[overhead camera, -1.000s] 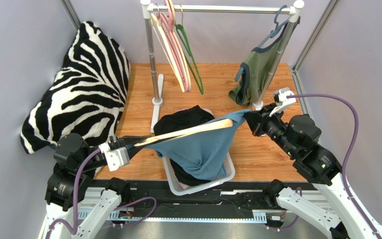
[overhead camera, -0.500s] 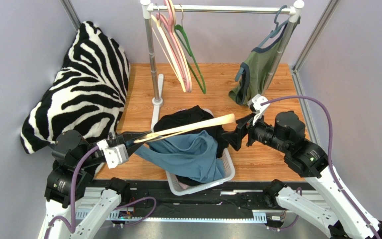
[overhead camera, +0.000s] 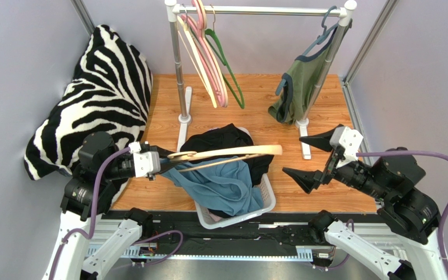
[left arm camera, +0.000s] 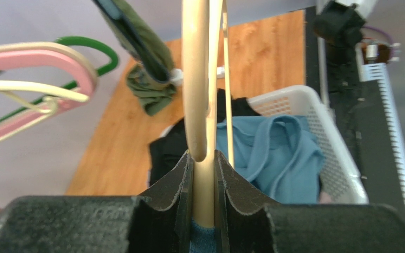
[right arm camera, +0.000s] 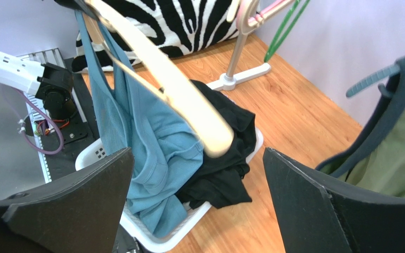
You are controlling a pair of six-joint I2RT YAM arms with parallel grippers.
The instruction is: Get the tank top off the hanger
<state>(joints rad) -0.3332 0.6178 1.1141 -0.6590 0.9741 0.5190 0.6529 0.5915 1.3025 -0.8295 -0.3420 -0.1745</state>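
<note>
The left arm (overhead camera: 106,172) reaches level over the counter's near edge, jaws pinched narrowly on the wooden hanger (overhead camera: 232,153). The right arm (overhead camera: 387,175) has drawn back toward the right edge, jaws now spread wide and empty. The blue tank top (overhead camera: 223,184), released, sags from the hanger's gripped end into the white basket (overhead camera: 269,201). A green top (overhead camera: 299,87) hangs on the rack (overhead camera: 255,10) behind.

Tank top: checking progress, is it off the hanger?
Partly: hanger bare at far end; top hangs from the end by left tool.
</note>
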